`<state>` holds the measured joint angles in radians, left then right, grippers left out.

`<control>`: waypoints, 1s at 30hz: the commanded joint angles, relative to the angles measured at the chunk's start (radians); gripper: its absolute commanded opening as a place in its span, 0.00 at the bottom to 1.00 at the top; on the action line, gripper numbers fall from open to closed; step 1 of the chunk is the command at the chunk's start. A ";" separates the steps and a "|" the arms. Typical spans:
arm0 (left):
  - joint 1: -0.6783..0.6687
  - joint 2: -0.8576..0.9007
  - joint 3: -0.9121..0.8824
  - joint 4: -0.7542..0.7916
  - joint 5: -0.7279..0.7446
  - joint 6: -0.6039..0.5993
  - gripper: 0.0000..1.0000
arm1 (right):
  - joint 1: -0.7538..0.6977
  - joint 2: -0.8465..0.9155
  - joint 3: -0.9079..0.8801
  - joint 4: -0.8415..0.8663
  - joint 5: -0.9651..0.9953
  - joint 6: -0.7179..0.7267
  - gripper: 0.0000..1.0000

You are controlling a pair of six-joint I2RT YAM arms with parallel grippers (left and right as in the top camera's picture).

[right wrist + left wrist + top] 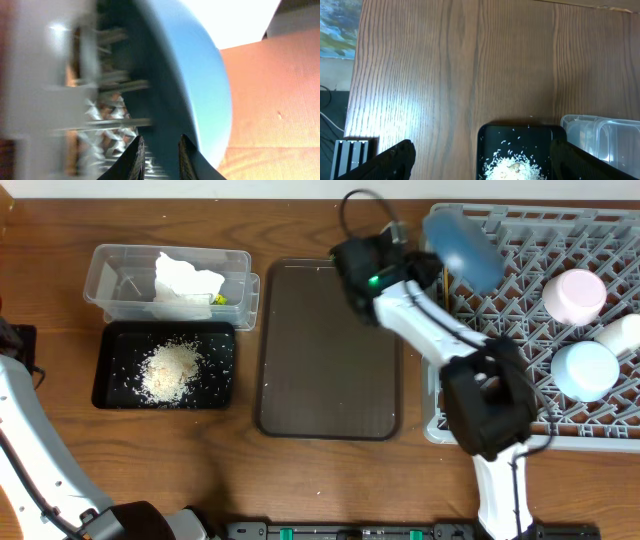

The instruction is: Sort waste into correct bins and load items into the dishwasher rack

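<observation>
Wooden table (300, 480), from above: four things lie directly on the brown grain in front of me. At my left, a clear tub (100, 275) sits at the far side, touching the black tray (108, 385) that lies nearer to me. A brown tray (330, 350) fills the middle, just beside the tub, with a strip of bare wood between it and the black tray. At my right the grey rack (580, 225) runs past the picture's edge, its near corner just beside the brown tray.

Tissue (185, 278) hides most of the wrapper (219, 299).
</observation>
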<state>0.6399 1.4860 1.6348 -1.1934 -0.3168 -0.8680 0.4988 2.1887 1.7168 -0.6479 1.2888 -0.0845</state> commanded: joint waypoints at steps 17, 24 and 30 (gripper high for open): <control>0.004 0.008 0.005 -0.003 -0.009 -0.009 0.89 | -0.232 -0.125 0.004 -0.287 -0.116 0.365 0.39; 0.004 0.008 0.005 -0.003 -0.009 -0.009 0.89 | -0.276 -0.184 0.004 -0.288 -0.158 0.374 0.47; 0.004 0.008 0.005 -0.003 -0.009 -0.009 0.89 | -0.303 -0.269 0.004 -0.296 -0.253 0.402 0.49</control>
<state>0.6399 1.4860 1.6348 -1.1934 -0.3168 -0.8680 0.2146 1.9945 1.7172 -0.9390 1.0874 0.2741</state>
